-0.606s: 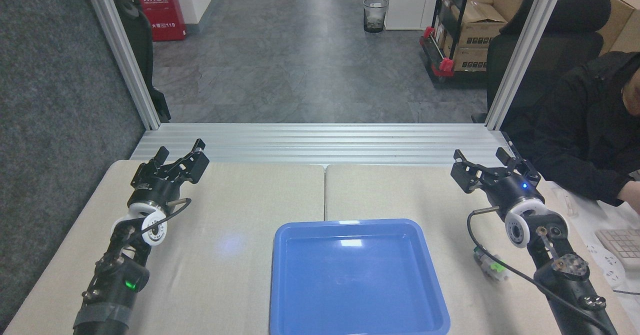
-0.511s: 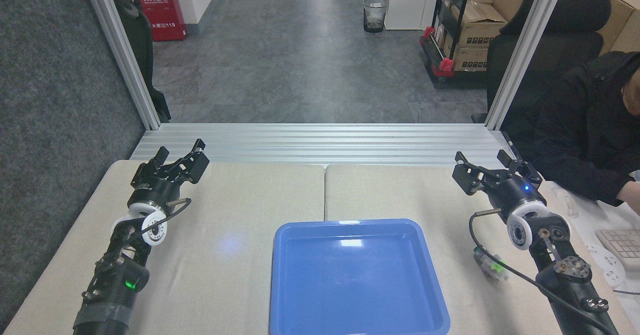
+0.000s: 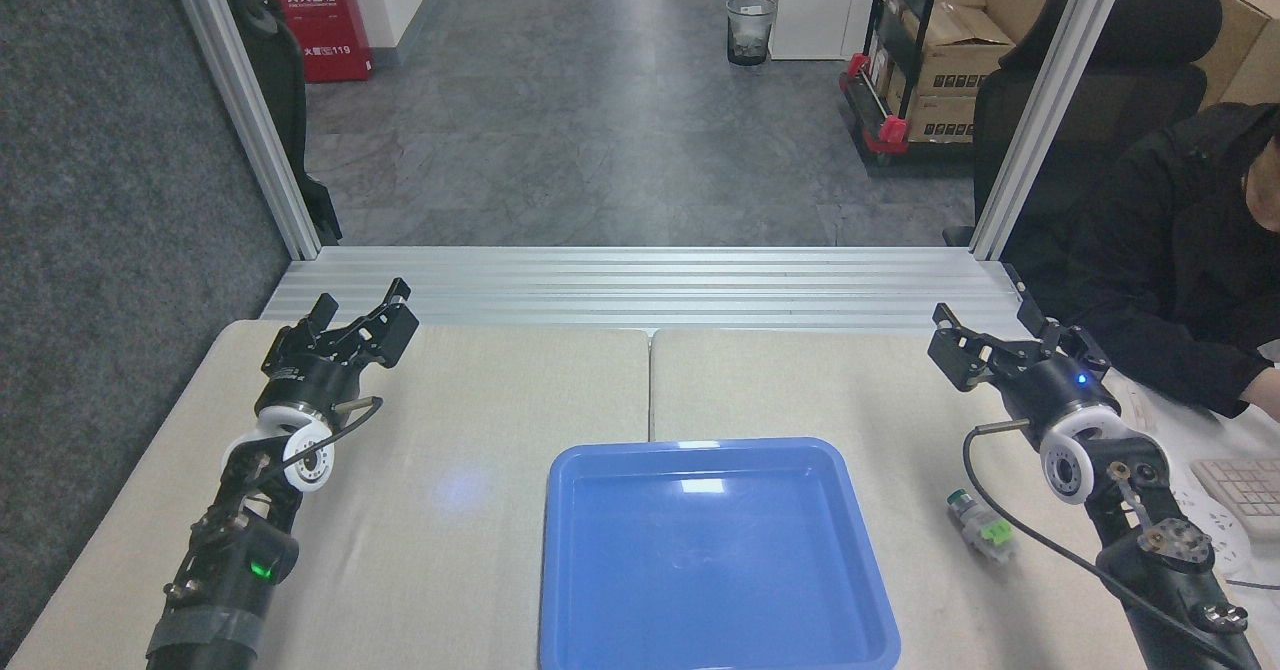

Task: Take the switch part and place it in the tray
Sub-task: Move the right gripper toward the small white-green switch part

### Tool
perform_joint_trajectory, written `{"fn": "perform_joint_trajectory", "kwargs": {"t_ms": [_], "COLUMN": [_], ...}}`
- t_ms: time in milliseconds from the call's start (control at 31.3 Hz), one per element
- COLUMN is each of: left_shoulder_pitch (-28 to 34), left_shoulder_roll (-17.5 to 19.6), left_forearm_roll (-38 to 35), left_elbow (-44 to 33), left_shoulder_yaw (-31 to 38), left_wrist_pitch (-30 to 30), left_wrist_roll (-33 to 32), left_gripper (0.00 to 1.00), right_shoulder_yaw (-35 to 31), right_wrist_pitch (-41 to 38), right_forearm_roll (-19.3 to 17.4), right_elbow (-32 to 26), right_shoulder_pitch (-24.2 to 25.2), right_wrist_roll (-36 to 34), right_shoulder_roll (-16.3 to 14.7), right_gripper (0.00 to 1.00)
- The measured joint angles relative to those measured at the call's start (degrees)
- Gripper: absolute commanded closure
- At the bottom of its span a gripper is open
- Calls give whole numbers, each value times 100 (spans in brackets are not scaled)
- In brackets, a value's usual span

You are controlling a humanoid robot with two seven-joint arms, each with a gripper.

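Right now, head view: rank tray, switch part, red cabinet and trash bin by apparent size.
1. tray, by far the largest.
2. red cabinet, though it stands far back, so its true size is unsure.
3. trash bin, also distant.
4. switch part, close to the bin in apparent size; call that pair unsure.

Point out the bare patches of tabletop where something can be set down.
Bare: the wide stretch between the left hand and the tray, and the strip beyond the tray's far rim. Crowded: right of the tray, where the switch part lies beside the right arm.
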Motion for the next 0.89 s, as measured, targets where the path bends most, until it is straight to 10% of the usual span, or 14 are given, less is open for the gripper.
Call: {"fn": "perform_joint_trajectory", "kwargs": {"t_ms": [894], "left_shoulder_pitch": [-2], "left_shoulder_roll": [0], "left_forearm_roll": [4], "left_elbow": [2], "left_shoulder_yaw": [0], "left_wrist_pitch": [0], "left_wrist_roll": [0], "left_gripper": [0], "right_shoulder_yaw": [-97], "right_wrist_pitch": [-125], "right_forearm_roll": [-46], "right_elbow": [-51], "right_shoulder_pitch": [71], "right_wrist_roll": [8], "right_shoulder_roll": [-111], "right_gripper": [1]}}
